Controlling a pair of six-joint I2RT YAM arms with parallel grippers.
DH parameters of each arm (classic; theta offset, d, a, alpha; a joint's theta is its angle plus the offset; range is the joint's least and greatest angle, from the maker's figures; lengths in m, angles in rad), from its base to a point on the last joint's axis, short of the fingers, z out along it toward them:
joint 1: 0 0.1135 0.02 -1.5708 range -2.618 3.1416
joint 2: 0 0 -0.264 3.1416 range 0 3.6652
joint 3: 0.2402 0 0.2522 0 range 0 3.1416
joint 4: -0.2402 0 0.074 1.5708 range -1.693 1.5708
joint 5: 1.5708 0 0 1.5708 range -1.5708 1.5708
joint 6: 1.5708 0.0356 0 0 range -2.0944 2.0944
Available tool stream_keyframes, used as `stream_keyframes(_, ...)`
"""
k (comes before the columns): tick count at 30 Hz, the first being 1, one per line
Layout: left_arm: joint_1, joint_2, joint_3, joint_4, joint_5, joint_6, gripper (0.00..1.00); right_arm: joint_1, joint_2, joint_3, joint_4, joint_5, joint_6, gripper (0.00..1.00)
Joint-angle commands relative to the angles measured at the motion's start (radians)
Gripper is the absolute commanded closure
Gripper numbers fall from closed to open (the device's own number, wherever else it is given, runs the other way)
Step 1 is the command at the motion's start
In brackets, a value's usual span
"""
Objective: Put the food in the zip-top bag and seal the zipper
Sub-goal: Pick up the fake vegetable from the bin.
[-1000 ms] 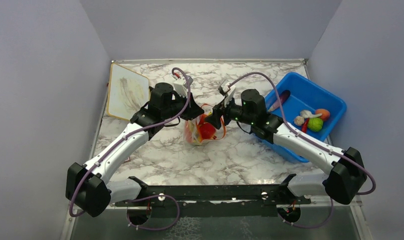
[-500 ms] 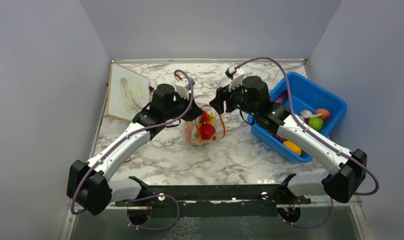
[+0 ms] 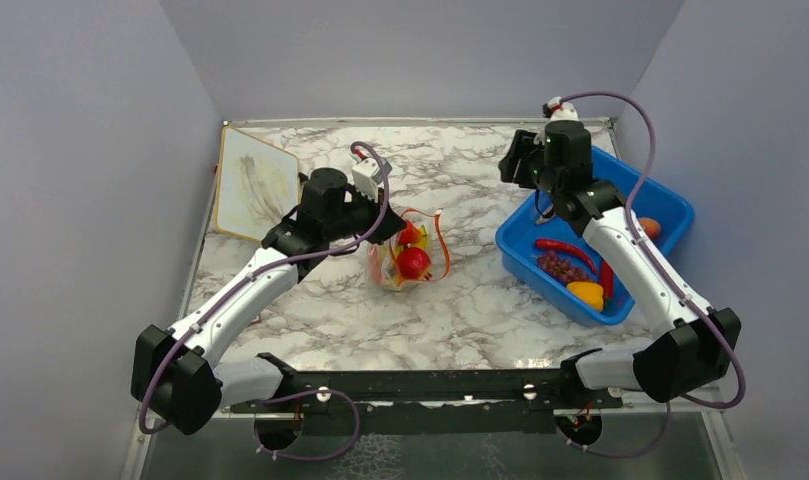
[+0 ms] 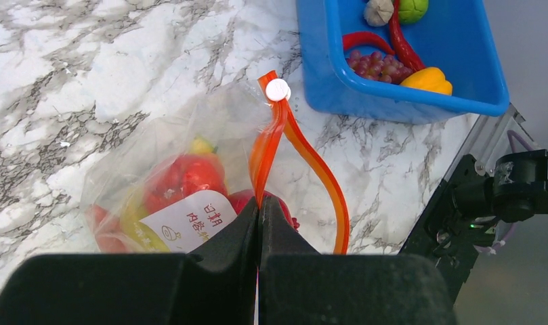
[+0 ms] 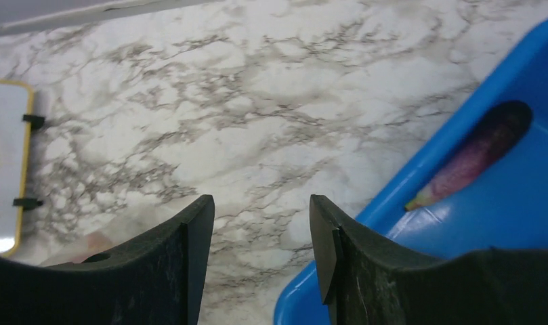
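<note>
Food [image 3: 413,263] sits bagged; right hand [image 5: 261,217], part-open and empty, has swung back to the bin [image 3: 673,203] for more while left hand [image 4: 259,213] pinches the zipper [image 4: 265,152].

Crinkling and catching light as clear, glossy plastic in the zip-top bag [image 4: 142,128]; running smooth and orange-red in the plastic zipper [image 4: 263,159]; shining as hard, glossy plastic in the blue bin [image 4: 393,107]; gleaming, polished and grey-veined, across the marble-look table [image 3: 480,310].

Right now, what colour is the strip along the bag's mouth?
The zipper strip is orange-red; the left wrist view shows it best.
</note>
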Motion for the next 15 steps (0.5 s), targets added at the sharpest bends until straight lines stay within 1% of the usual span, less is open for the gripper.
stream_keyframes(1,-0.001,-0.054,-0.025,0.03,0.011,0.042,1.0,-0.1,-0.025,-0.046,-0.013,0.034,0.078,0.49)
stream_keyframes(4,0.0,-0.063,-0.036,0.027,0.012,0.051,1.0,-0.182,-0.022,-0.081,0.0,0.095,0.101,0.54)
stream_keyframes(7,0.0,-0.079,-0.041,0.025,0.013,0.058,1.0,-0.266,-0.009,-0.112,0.03,0.121,0.092,0.54)
stream_keyframes(11,0.0,-0.098,-0.062,0.047,0.033,0.047,1.0,-0.39,-0.002,-0.182,0.116,0.018,0.078,0.53)
stream_keyframes(15,-0.001,-0.104,-0.063,0.05,0.043,0.04,1.0,-0.461,0.032,-0.26,0.238,-0.039,0.104,0.54)
